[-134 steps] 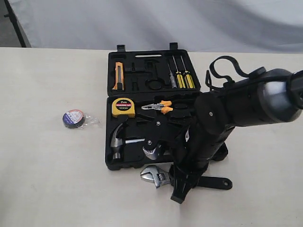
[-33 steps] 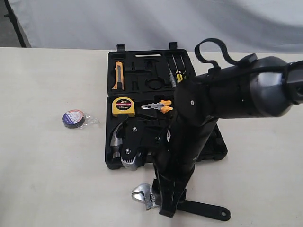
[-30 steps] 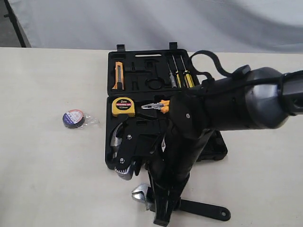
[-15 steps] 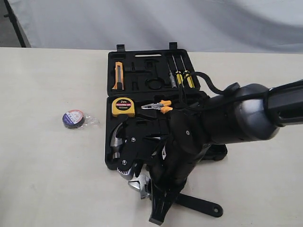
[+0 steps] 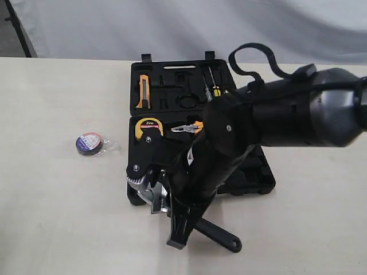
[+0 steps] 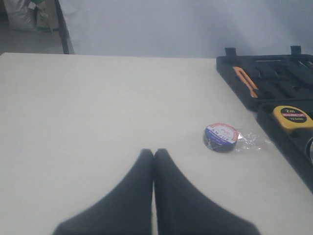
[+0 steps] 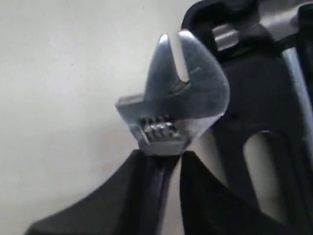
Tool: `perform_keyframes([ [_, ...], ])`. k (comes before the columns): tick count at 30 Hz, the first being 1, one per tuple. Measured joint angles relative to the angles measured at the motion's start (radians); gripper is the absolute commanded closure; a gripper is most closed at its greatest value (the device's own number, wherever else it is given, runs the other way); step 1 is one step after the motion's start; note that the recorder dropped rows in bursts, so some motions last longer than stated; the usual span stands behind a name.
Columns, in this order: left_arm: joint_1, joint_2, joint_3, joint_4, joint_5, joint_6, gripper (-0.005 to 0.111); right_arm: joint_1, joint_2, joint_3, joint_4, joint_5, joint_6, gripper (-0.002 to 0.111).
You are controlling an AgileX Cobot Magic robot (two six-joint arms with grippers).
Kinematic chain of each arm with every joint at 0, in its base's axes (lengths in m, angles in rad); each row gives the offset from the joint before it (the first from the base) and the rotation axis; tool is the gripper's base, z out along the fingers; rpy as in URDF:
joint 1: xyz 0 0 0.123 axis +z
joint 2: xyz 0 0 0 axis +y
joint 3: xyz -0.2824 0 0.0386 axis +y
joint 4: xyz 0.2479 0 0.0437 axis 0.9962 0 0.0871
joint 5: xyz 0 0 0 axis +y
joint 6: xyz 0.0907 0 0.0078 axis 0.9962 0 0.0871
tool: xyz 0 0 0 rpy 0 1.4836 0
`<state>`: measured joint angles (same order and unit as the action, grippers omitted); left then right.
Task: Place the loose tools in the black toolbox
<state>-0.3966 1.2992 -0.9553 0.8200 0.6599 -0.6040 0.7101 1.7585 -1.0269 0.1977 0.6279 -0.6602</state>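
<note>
In the exterior view my right arm reaches across the open black toolbox [image 5: 259, 182]. My right gripper [image 5: 179, 232] is at the box's front left corner. It is shut on the neck of the silver adjustable wrench [image 7: 176, 98]. The wrench's black handle [image 5: 221, 238] trails over the table in front of the box. The steel hammer [image 7: 281, 22] lies in the box beside the wrench head; the arm hides it in the exterior view. The small black tape roll [image 5: 89, 143] lies on the table left of the box. My left gripper [image 6: 153, 152] is shut and holds nothing, short of the tape roll [image 6: 220, 137].
A yellow tape measure [image 5: 148, 127] and orange-handled pliers [image 5: 186, 128] sit in the box's near half. An orange utility knife [image 5: 143, 90] and screwdrivers [image 5: 213, 86] fill the lid. Crinkled clear wrap [image 5: 110, 147] clings to the tape roll. A grey backdrop stands behind the table.
My right gripper has carried the wrench left and up toward the toolbox's front left corner, and the handle has swung with it. The tape roll has not moved.
</note>
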Motion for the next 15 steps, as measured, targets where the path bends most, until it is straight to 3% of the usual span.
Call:
perform_keyframes([
  [3, 0.0, 0.0, 0.0, 0.0, 0.0, 0.0, 0.105, -0.048, 0.0, -0.092, -0.01, 0.021, 0.002, 0.109],
  [6, 0.0, 0.0, 0.0, 0.0, 0.0, 0.0, 0.105, -0.16, 0.0, -0.163, -0.01, 0.044, 0.002, 0.109],
  [8, 0.0, 0.0, 0.0, 0.0, 0.0, 0.0, 0.105, -0.202, 0.003, -0.176, 0.003, 0.094, 0.007, 0.101],
  [10, 0.0, 0.0, 0.0, 0.0, 0.0, 0.0, 0.105, -0.204, 0.013, -0.17, 0.034, 0.114, 0.007, 0.086],
  [13, 0.0, 0.0, 0.0, 0.0, 0.0, 0.0, 0.105, -0.176, 0.031, -0.156, 0.082, 0.119, 0.007, 0.064],
  [15, 0.0, 0.0, 0.0, 0.0, 0.0, 0.0, 0.105, -0.144, 0.043, -0.15, 0.097, 0.137, 0.007, 0.056],
])
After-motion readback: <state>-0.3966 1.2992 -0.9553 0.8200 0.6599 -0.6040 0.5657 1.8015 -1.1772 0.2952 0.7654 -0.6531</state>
